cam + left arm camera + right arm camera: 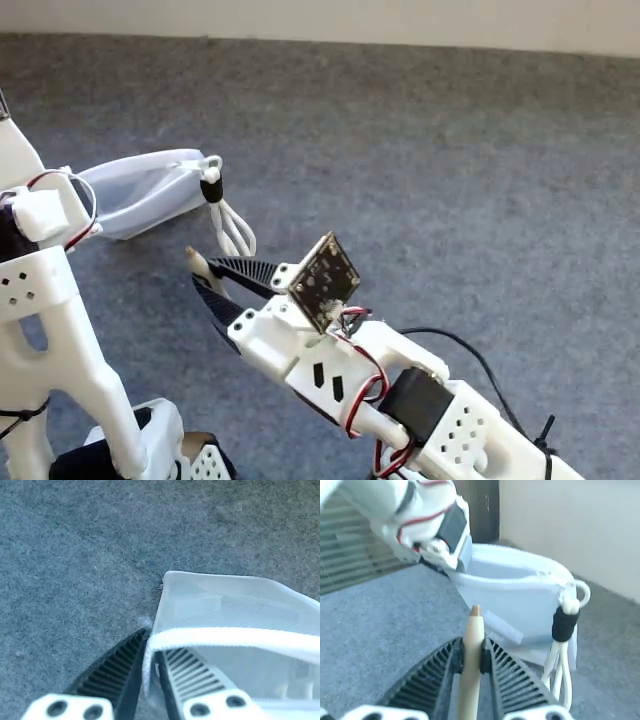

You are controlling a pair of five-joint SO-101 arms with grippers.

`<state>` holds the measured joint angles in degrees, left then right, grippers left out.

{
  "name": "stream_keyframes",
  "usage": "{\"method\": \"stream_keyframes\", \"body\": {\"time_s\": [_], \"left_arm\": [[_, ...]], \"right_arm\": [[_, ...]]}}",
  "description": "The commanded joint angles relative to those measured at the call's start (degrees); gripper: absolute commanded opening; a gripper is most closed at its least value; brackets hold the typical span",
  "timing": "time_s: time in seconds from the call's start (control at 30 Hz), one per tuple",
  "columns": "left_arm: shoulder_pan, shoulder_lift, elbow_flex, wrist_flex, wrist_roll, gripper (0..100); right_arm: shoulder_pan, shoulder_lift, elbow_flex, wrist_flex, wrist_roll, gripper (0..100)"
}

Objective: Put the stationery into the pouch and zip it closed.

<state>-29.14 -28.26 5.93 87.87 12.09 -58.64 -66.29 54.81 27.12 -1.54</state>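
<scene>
- The left pincer (150, 647) is clamped on the rim of the pouch (235, 607). There is 1 ribbed black finger (107, 672) on the outside and 1 ribbed black finger against the mesh inside.
- The pouch is white mesh with a white zip edge. In the high view it sits beside the left arm (45, 290), over the grey worktop (450, 150).
- In the right wrist view the pouch's mouth stands open.
- At the pouch's free end hangs a zip pull (565, 625): a black band with white cord loops trailing below it.
- The right pincer (472, 647) is closed on a pencil (469, 677), which stands between the 2 black fingers with its tip pointing toward the pouch.
- In the high view the pencil's tip is near the cord loops and apart from the pouch.
</scene>
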Motion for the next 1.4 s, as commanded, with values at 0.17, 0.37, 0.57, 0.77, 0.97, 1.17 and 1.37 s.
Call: {"method": "stream_keyframes", "body": {"time_s": [0.17,0.37,0.57,0.77,0.97,1.17,1.37], "left_arm": [[-0.5,-1.1,-2.7,-0.8,1.0,1],[-0.5,-1.1,-2.7,-0.8,1.0,1],[0.5,-1.1,-2.7,-0.8,1.0,1],[2.6,-1.1,-2.6,-0.8,0.9,1],[2.6,-1.1,-2.6,-0.8,0.8,1],[2.7,-1.1,-1.1,-1.1,0.7,1],[2.8,-1.1,-1.1,-1.1,0.7,1]], "right_arm": [[-0.2,-0.7,-1.4,-22.4,6.0,0.5],[-0.2,-0.6,-3.5,-34.8,8.4,0.5],[2.3,-0.6,-8.6,-35.1,8.4,0.5],[4.7,1.8,-9.0,-35.6,8.4,0.5],[4.7,12.7,-8.7,-47.7,8.6,0.5],[4.7,22.8,-8.7,-56.8,8.5,0.5],[3.6,26.2,-8.8,-62.9,8.4,0.5]]}}
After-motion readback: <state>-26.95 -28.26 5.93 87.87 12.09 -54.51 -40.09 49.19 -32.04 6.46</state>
